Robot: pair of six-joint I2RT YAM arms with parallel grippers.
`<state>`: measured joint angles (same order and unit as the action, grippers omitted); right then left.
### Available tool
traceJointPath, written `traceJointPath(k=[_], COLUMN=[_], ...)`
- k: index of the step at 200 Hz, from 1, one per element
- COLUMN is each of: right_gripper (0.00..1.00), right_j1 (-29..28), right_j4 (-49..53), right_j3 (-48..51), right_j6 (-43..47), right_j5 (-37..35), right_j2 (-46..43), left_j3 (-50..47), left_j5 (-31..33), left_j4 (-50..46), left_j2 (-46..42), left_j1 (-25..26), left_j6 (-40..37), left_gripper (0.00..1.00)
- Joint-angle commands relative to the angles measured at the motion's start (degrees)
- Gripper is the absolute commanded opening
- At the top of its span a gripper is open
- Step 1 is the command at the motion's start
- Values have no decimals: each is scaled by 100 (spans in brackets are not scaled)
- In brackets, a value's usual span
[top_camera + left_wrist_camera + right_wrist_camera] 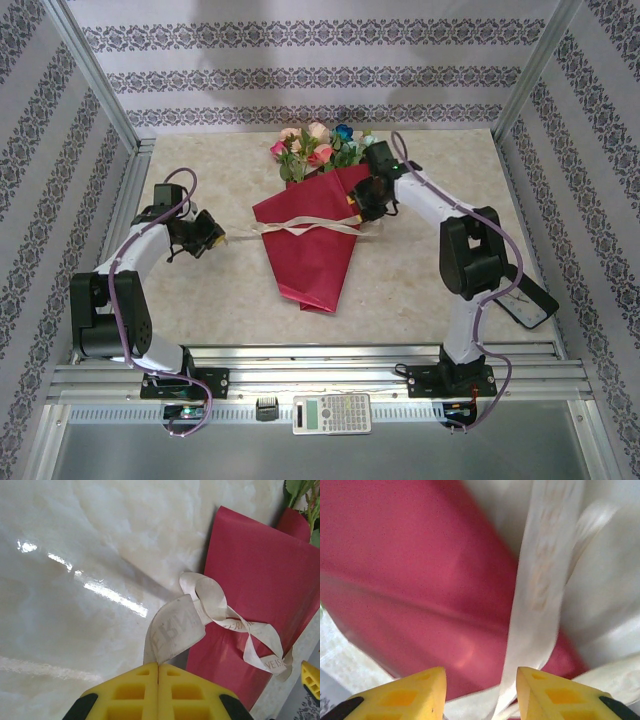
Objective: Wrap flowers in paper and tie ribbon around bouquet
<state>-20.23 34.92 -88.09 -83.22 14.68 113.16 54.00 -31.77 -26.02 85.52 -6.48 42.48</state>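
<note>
My left gripper (158, 666) pinches the ribbon (215, 605) end (it's looped across the bouquet (260, 565)). My right gripper (480, 679) is spread, with a strand between its jaws.

Printed lettering on ribbon (172, 630), illegible

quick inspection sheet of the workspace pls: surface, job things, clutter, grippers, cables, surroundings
surface: glossy pale marbled table top.
job's things: bouquet lies flat, its paper cone pointing toward the arms; flowers show at the far wide end; ribbon crosses the cone, loosely knotted.
clutter: calculator and a small black item on the near rail.
grippers: left gripper shut on the ribbon's end; right gripper open, a ribbon strand between its fingers.
cables: purple cables loop along both arms.
surroundings: patterned walls, aluminium frame.
</note>
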Motion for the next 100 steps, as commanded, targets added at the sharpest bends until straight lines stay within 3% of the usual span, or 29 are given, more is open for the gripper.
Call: traceJointPath(k=[1, 66, 100], right_gripper=[44, 46, 37], right_j1=[-160, -192, -102], right_j4=[-281, -173, -285], right_j3=[324, 498, 363], right_j6=[-785, -760, -655], right_j5=[241, -37, 1], right_j2=[-29, -58, 295], left_j3=[-55, -38, -12], left_j5=[-176, -279, -304], left_j4=[228, 299, 277], left_j2=[-49, -46, -33], left_j1=[-3, 4, 2], left_j6=[65, 89, 63], left_gripper=[0, 0, 0])
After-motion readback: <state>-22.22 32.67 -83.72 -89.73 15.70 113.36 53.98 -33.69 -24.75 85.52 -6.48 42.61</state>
